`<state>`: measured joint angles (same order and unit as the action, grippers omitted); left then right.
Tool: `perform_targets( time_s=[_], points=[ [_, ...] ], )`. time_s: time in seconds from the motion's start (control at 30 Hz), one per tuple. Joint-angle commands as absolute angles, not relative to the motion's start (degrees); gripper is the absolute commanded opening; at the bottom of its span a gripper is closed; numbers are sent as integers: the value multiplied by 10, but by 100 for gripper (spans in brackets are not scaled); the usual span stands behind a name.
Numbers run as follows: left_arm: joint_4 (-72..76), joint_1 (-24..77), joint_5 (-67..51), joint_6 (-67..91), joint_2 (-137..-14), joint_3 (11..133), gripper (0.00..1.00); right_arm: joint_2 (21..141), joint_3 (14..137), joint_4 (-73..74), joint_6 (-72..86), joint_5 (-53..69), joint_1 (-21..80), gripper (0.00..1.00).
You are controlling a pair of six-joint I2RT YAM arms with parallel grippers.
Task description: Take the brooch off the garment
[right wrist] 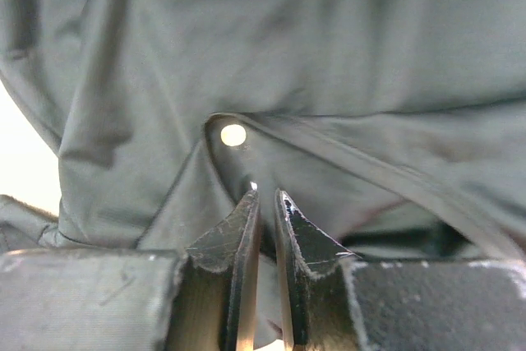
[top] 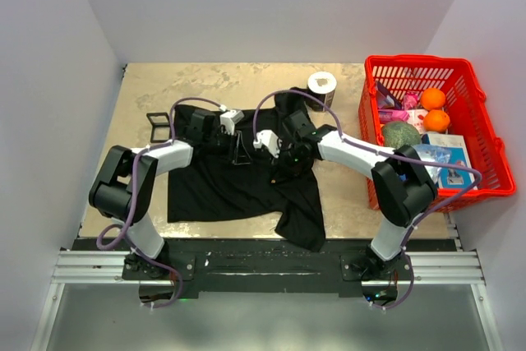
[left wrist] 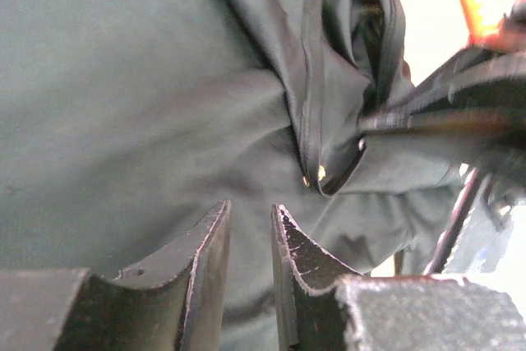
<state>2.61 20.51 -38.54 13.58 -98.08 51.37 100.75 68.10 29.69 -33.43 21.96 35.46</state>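
The black T-shirt garment lies spread on the table, bunched near its middle right where both arms meet. The brooch is a small pale-golden disc on a raised fold, just beyond my right gripper. That gripper's jaws stand almost together just short of the fold of cloth beside the brooch. In the left wrist view the brooch glints at the lip of the same fold, ahead and right of my left gripper. The left jaws are a little apart and hold nothing. In the top view the brooch shows as a small golden dot by my right gripper.
A red basket with oranges, a green fruit and packets stands at the right. A white roll stands at the back. A black square frame lies left of the shirt. White walls close in the table on three sides.
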Motion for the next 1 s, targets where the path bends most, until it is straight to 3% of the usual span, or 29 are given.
perform_targets(
  time_s=[0.0, 0.4, 0.97],
  points=[
    [98, 183, -418, 215, -987, 490, 30, 965, 650, 240, -349, 191, 381, 16],
    [114, 169, -418, 205, -992, 465, 29, 946, 599, 210, -315, 142, 444, 18],
    [114, 158, -414, 196, -973, 454, 28, 981, 655, 183, -332, 71, 437, 11]
  ],
)
